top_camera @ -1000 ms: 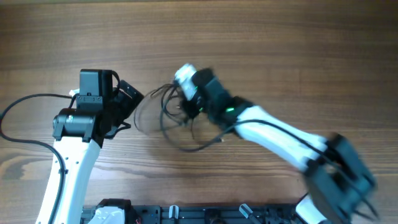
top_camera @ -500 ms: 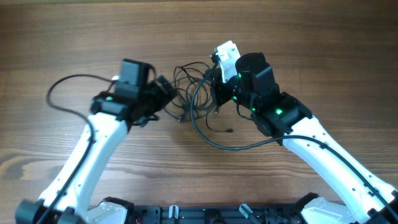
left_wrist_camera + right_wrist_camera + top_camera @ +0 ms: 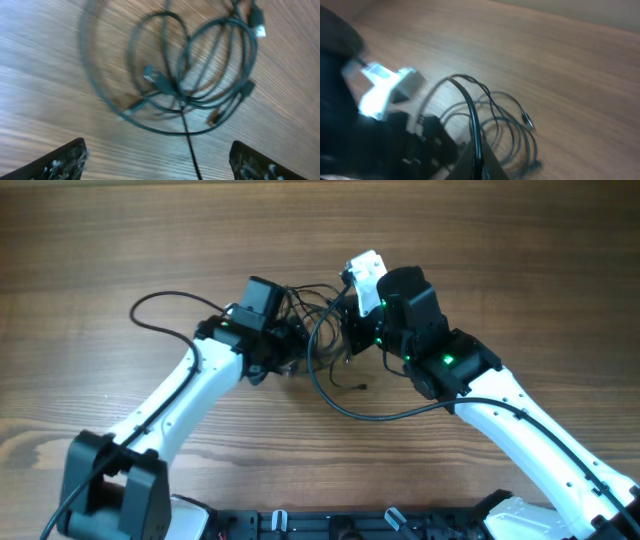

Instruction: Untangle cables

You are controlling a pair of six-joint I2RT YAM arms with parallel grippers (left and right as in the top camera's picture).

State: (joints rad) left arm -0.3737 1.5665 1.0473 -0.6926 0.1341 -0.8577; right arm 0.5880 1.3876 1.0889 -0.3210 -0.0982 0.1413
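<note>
At mid-table: cables (image 3: 181,94) lie in one loose tangle of overlapping loops on the wood, between the two grippers.
Tangle, left wrist view: several thin black loops cross at one spot near the middle. A single strand runs from that crossing to the bottom edge of the view. The left side of the bundle is blurred.
Plugs: a flat plug (image 3: 257,24) with a pale tip sits at the bundle's top right. An inner plug (image 3: 152,76) lies inside the loops. A small plug (image 3: 215,118) lies at the lower right rim.
Tangle, right wrist view: thin loops lie flat on the wood, with one tiny plug at their far side.
Left gripper (image 3: 157,152): its fingers stand wide apart at the two bottom corners of its own view. Only wood and the single strand show between them, and nothing is gripped. From overhead it sits at the tangle's left edge.
Right gripper (image 3: 352,330): its jaws are together at the tangle's right edge. I cannot tell whether a wire is pinched between them, as its own view is dark and blurred there.
Right arm's lead (image 3: 340,405): a thicker black cable curves from beside the right gripper down across the wood and back to the arm. It overlaps the tangle's right side and arcs through the middle of the right wrist view.
Left arm's lead (image 3: 150,302): a thicker black loop hangs above the wood and crosses over that arm, apart from the tangle.
Table (image 3: 100,240): brown wood grain under everything.
</note>
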